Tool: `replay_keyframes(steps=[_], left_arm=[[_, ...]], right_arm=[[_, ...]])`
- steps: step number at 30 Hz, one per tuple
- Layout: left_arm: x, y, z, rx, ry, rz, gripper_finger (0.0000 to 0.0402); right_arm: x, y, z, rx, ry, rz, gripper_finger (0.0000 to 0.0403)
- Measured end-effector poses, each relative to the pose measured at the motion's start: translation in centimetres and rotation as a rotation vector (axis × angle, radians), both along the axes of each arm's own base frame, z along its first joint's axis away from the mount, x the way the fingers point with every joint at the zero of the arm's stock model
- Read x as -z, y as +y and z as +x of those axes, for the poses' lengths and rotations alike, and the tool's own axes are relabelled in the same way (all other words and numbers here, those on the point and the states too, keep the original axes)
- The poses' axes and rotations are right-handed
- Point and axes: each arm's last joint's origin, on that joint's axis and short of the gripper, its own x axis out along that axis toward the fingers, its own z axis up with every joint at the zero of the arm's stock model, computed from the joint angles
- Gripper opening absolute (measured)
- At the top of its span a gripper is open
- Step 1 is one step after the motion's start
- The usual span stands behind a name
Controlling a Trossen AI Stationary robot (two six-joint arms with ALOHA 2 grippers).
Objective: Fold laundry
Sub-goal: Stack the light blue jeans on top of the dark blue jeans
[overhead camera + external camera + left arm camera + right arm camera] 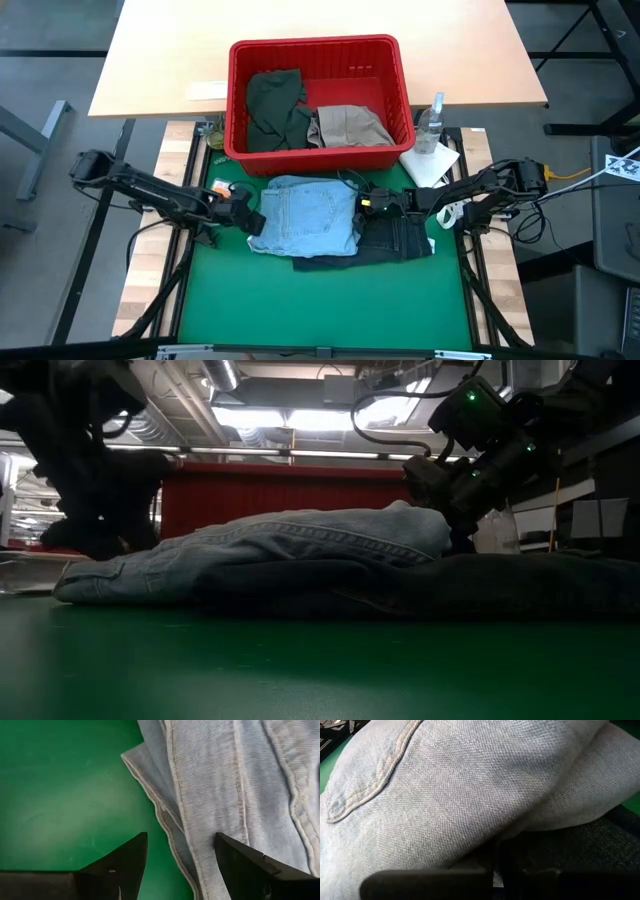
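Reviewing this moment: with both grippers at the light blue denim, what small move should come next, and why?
Probably the left gripper should close on the light blue denim. Its fingers stand open around the cloth's edge over the green mat, not yet pinching it. The right gripper sits low at the opposite side, where the denim lies over the dark navy jeans, so a grip on both sides could start a fold.

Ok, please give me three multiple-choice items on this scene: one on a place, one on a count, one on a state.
1. Where does the light blue denim lie?
A. in the red basket
B. partly on the dark navy jeans
C. on the wooden table

2. How many garments are in the red basket?
A. two
B. none
C. four

3. How stand the jaws of the left gripper?
A. shut on nothing
B. open astride the denim's edge
C. not in view

Answers: 1 B, the high view shows the overlap; 2 A, a dark olive green piece and a beige khaki piece; 3 B, the left wrist view shows it.
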Motion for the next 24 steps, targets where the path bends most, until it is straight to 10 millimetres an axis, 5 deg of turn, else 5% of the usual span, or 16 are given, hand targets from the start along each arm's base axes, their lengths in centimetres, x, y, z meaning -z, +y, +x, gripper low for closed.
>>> replay_keyframes(steps=[17, 24], left_arm=[[3.1, -0.2, 3.6, -0.011, -0.038, -0.037, 0.0220], [2.2, 0.4, 3.5, 0.084, -0.030, -0.036, 0.0220]], right_arm=[[0.0, 0.0, 0.0, -0.001, 0.003, 0.000, 0.0013], [0.0, 0.0, 0.0, -0.011, 0.002, 0.008, 0.0013]])
